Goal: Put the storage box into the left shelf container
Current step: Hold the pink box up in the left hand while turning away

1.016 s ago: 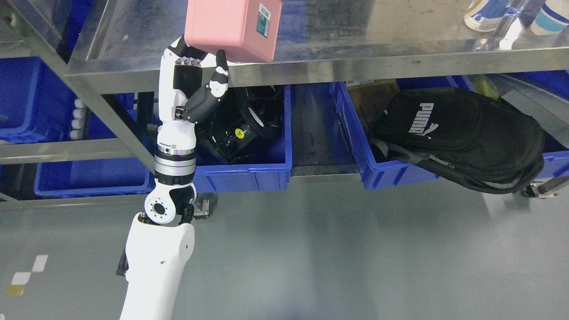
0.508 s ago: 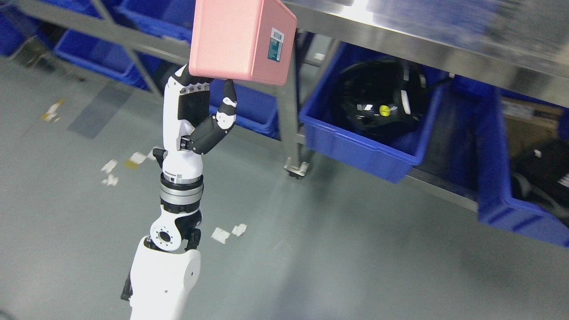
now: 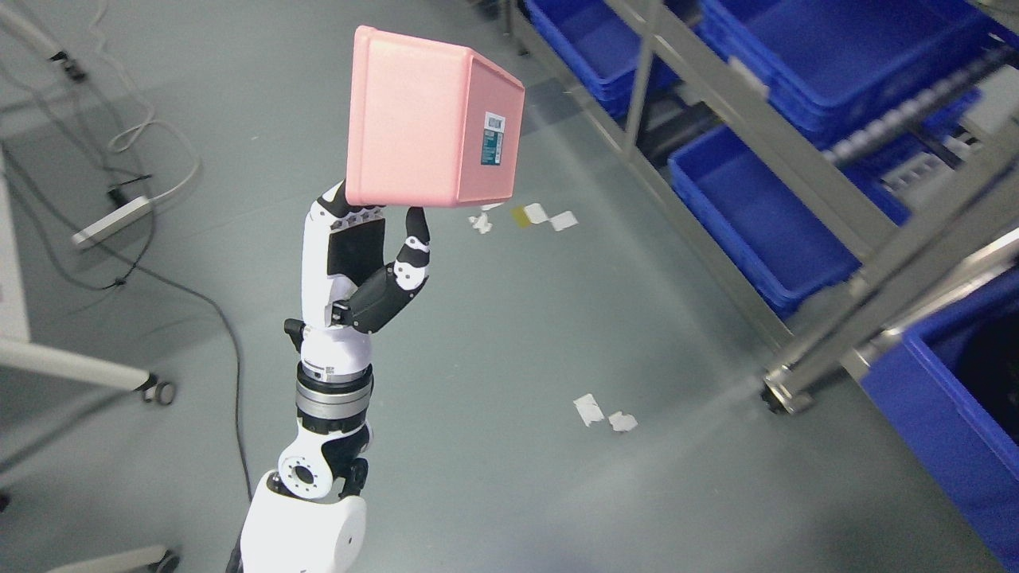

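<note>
The view has swung left since a moment ago: the left robot hand (image 3: 374, 255) grips the pink storage box (image 3: 434, 127) aloft over open floor, with empty blue shelf containers (image 3: 756, 215) now at right, and the box is still being carried

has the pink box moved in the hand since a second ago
Cannot tell for the room, since the whole view has swung. Against the left hand, no: the pink storage box sits on the same fingers, label facing right.
</note>
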Motion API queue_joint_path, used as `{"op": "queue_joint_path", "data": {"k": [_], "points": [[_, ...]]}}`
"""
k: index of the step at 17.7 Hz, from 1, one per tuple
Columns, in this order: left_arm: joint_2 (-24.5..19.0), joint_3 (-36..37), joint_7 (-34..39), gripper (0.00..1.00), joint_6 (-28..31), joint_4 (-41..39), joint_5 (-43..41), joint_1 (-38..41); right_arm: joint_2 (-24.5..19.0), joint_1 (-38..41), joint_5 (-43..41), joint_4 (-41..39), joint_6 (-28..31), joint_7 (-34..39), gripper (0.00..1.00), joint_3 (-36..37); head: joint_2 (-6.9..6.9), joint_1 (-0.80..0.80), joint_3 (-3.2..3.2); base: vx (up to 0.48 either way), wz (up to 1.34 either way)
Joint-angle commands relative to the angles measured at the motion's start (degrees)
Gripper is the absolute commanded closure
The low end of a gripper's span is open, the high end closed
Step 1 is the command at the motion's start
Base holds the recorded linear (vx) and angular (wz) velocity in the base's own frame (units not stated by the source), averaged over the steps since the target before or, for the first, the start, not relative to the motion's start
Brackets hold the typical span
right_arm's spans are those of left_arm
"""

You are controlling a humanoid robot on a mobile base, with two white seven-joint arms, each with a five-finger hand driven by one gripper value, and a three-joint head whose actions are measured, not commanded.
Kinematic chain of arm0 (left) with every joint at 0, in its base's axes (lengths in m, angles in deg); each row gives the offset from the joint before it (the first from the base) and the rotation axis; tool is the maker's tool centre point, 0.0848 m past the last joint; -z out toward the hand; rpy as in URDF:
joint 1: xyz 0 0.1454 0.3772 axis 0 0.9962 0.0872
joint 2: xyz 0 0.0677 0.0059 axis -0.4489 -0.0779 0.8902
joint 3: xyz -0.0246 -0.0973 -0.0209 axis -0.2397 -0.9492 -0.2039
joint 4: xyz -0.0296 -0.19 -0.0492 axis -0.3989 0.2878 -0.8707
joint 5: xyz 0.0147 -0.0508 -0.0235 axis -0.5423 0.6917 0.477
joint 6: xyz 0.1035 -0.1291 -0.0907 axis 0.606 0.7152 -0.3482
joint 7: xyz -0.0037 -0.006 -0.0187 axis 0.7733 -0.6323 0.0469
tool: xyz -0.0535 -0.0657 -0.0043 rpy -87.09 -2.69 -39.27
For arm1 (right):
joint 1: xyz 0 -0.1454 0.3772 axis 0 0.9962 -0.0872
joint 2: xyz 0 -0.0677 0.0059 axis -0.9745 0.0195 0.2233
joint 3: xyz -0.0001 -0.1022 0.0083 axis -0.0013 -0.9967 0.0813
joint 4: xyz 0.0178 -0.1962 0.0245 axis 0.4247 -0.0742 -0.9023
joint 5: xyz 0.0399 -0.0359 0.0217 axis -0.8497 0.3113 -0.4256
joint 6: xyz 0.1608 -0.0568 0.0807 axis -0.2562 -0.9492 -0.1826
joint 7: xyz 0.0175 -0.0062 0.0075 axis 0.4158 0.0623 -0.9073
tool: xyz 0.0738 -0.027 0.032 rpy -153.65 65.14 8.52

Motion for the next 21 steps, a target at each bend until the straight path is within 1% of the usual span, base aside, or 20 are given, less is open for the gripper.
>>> {"op": "queue_joint_path", "data": {"k": [1, 5, 8, 14, 21], "points": [[-0.98, -2.79, -0.03, 0.97, -0.72, -1.57, 0.0, 1.44, 1.0, -0.33, -0.09, -1.0, 0.0, 0.06, 0.0, 0.17, 0.0, 0.0, 0.0, 0.183, 1.0], [-0.98, -6.23, -0.03, 0.97, -0.72, -1.57, 0.18, 1.35, 1.0, -0.33, -0.09, -1.0, 0.0, 0.06, 0.0, 0.17, 0.0, 0.0, 0.0, 0.24, 0.78], [-0.98, -6.06, 0.06, 0.97, -0.72, -1.49, 0.27, 1.44, 1.0, -0.33, -0.09, -1.0, 0.0, -0.03, 0.0, 0.17, 0.0, 0.0, 0.0, 0.279, 0.49], [-0.98, -5.97, 0.06, 0.97, -0.63, -1.49, 0.27, 1.44, 1.0, -0.42, -0.09, -1.0, 0.0, 0.06, 0.0, 0.17, 0.01, 0.0, 0.0, 0.332, 0.16], [-0.98, -4.83, -0.03, 0.97, -0.63, -1.49, 0.27, 1.52, 1.0, -0.33, -0.09, -1.0, 0.0, -0.03, 0.0, 0.17, 0.01, 0.0, 0.0, 0.407, 0.17]]}}
